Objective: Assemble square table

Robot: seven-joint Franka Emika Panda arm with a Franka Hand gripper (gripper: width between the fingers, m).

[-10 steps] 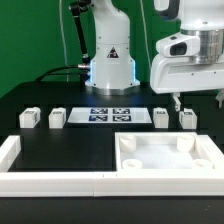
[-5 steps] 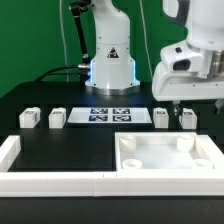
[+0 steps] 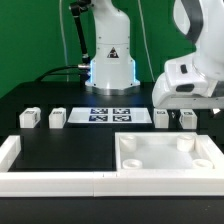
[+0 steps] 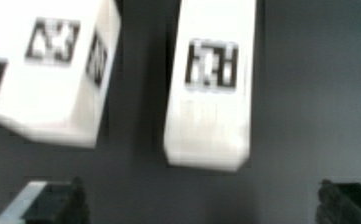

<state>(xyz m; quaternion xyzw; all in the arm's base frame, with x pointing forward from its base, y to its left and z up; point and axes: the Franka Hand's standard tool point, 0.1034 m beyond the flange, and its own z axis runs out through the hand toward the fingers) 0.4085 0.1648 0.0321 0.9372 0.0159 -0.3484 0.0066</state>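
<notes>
Hovering at the exterior view's right, the arm's white wrist housing (image 3: 190, 82) hangs low over the black table (image 3: 60, 148), just above a pair of small white tagged blocks: the inner leg block (image 3: 162, 118) and the outer leg block (image 3: 187, 120), which stand near each other but apart. In the exterior view the housing hides most of the claw, so its state cannot be read there. The wrist view settles it: the claw (image 4: 200, 203) is spread wide, its two dark fingertips (image 4: 52, 200) far apart at the picture's edges, with only bare table between them and nothing in its hold. Beyond the fingertips in that view lie a straight leg block (image 4: 212, 85) and a tilted leg block (image 4: 61, 75), side by side with a dark gap between, each showing a black-and-white tag on its upper face. Two more pieces, the far-left leg block (image 3: 30, 118) and the near-left leg block (image 3: 58, 118), stand at the exterior view's left in the same row, with the marker board (image 3: 110, 114) between the pairs. The square slab (image 3: 165, 160) lies flat at the front on the exterior view's right, next to the end of the low border wall (image 3: 50, 182).
</notes>
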